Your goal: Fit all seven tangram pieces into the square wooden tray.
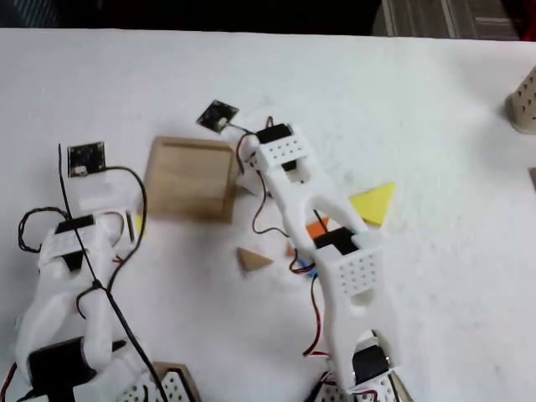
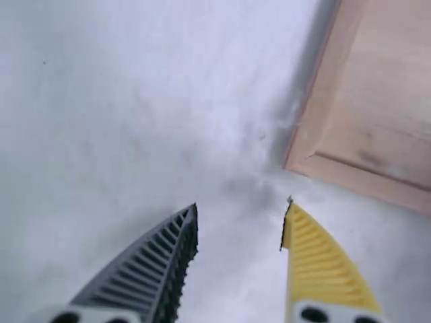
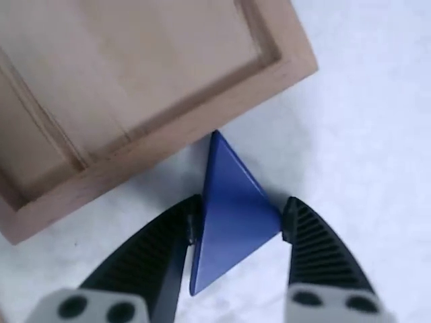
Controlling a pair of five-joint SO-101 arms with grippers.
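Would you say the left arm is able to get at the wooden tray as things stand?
Probably yes: the left gripper is open, and a corner of the wooden tray lies just ahead of it, with only bare table between them.

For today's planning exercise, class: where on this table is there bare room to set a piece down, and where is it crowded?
Bare: inside the tray; the table strip beyond the tray; the wide stretch right of the yellow triangle. Crowded: between tray and yellow triangle, where the right arm, tan triangle and orange piece sit.
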